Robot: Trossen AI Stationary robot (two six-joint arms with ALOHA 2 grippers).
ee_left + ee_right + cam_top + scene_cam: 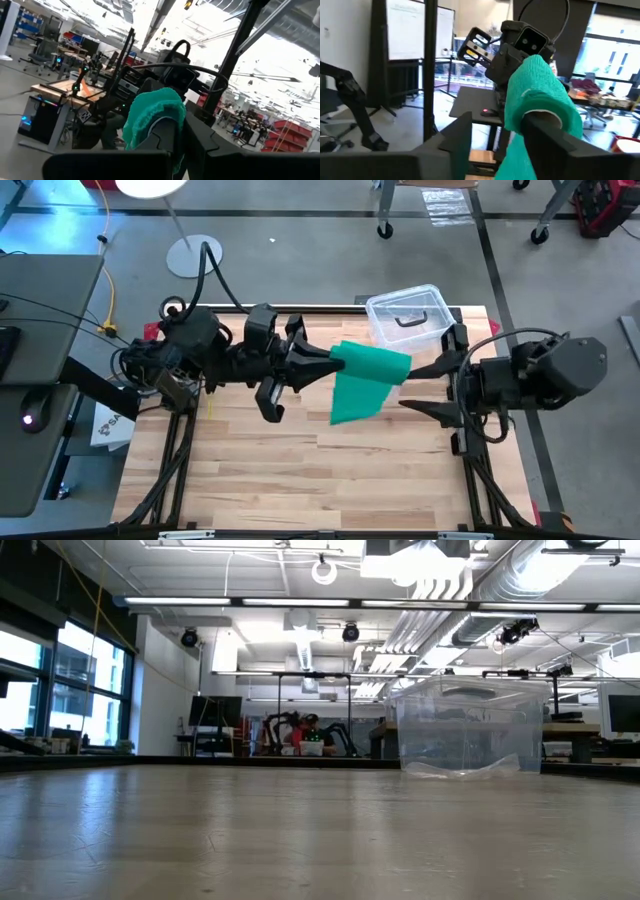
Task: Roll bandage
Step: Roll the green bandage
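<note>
The green bandage [372, 363] is held high above the wooden table [300, 470], part rolled, with a loose tail [355, 405] hanging from the roll. My left gripper [338, 363] comes in from the table's left and is shut on the roll's left end. My right gripper [420, 388] faces it from the table's right and is open. Its far finger is at the roll's right end and its near finger stands apart. The low view shows neither gripper nor the bandage. My left gripper pinches the roll's left end [150, 112] between its two fingers, which lie about level and come from the table's left. The roll is lifted clear, and its tail hangs slack below it. My right gripper touches the roll's right end [540, 85] with one finger [555, 135], over whose tip the green cloth lies. The other finger [455, 140] stands clear of the bandage. The fingers lie level, coming from the table's right.
A clear plastic box [408, 315] with a black handle stands at the table's far right, just beyond the bandage; it also shows in the low view as the clear box [470, 730]. The near half of the table is bare wood.
</note>
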